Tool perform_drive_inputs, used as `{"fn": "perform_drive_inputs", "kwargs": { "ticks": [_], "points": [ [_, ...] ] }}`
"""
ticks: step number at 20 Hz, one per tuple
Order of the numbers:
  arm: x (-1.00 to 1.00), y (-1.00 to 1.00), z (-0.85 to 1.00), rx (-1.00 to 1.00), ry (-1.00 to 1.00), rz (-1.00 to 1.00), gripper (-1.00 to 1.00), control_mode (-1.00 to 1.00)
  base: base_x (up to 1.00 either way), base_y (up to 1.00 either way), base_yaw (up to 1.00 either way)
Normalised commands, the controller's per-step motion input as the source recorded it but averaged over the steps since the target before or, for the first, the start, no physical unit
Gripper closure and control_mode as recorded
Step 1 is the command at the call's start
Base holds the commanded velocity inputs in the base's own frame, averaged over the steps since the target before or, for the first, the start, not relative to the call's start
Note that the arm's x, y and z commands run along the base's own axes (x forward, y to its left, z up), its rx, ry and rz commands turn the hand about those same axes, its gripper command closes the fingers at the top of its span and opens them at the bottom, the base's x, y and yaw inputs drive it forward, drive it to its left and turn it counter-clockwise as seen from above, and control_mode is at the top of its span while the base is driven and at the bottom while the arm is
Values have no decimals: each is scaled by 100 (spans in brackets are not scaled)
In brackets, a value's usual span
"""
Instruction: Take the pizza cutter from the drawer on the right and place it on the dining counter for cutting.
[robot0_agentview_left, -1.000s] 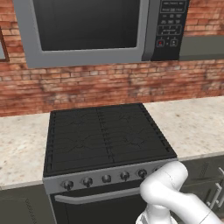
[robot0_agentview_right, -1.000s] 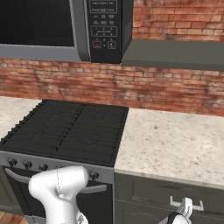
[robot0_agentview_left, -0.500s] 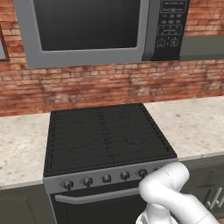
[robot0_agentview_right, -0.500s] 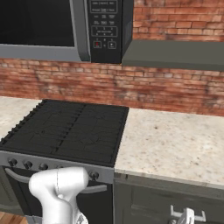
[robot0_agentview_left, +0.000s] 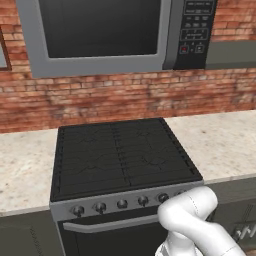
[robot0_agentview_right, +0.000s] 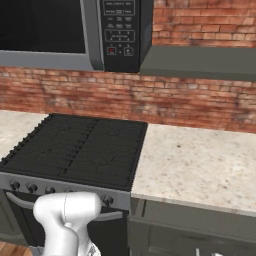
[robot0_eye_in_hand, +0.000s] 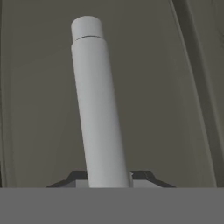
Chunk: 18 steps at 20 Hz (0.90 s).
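In the hand view my gripper (robot0_eye_in_hand: 109, 177) is shut on a pale silver bar, the drawer handle (robot0_eye_in_hand: 94, 109), which runs up between the two dark fingertips (robot0_eye_in_hand: 76, 177). Behind the bar lies the flat dark charcoal front of the drawer (robot0_eye_in_hand: 39, 109). The same drawer (robot0_agentview_right: 190, 220) sits under the stone top to the right of the stove in the right base view, with my hand low at the bottom edge. The pizza cutter is hidden. The dining counter is out of view.
A black stove (robot0_agentview_left: 120, 155) stands straight ahead, its oven door carrying a silver bar handle (robot0_agentview_left: 110, 223). A microwave (robot0_agentview_left: 100, 30) hangs above it on the brick wall. Speckled stone counter (robot0_agentview_right: 200, 165) flanks the stove on both sides.
In the right base view my hand has slid lower, down to the bottom edge, still holding the handle. The stove and counter stay in place.
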Motion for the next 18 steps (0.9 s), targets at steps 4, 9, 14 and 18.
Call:
{"fn": "perform_drive_inputs", "kwargs": {
  "ticks": [4, 9, 14, 18],
  "points": [
    [-92, -52, -10, 0, 0, 0, 100, -100, 0, 0, 0],
    [-95, -60, -12, 0, 0, 0, 100, -100, 0, 0, 0],
    [-90, -59, -12, 0, 0, 0, 100, -100, 0, 0, 0],
    [-87, -61, -14, 0, 0, 0, 100, -100, 0, 0, 0]
  ]
}}
